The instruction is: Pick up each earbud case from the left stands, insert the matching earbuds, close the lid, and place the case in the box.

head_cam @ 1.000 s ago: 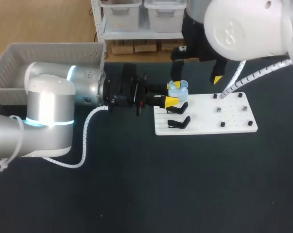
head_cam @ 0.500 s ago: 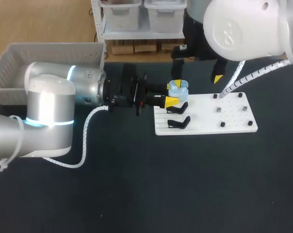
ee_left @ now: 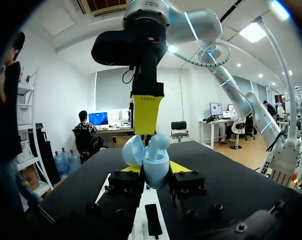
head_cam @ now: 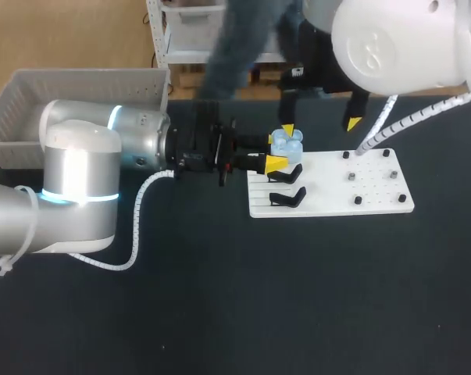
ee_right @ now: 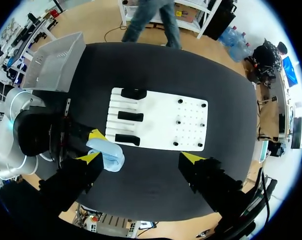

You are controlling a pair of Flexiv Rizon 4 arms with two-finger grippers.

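Note:
A light-blue earbud case (head_cam: 286,142) with its lid up is held above the left end of the white board (head_cam: 376,187). My left gripper (head_cam: 277,151) is shut on it from both sides. In the left wrist view the case (ee_left: 155,162) sits between the yellow tips, its lid (ee_left: 132,150) tipped back. My right gripper (head_cam: 319,126) hangs open over the board's far edge, one finger close beside the case. In the right wrist view the case (ee_right: 106,153) lies just inside one finger of the wide-open right gripper (ee_right: 141,157).
Three black stands (head_cam: 287,197) sit on the board's left part, and small pegs (head_cam: 351,177) dot its right part. A grey basket (head_cam: 32,101) stands at the table's back left. Dark table surface spreads in front of the board.
My right gripper has drifted slightly to the right. The left arm and the case have stayed in place.

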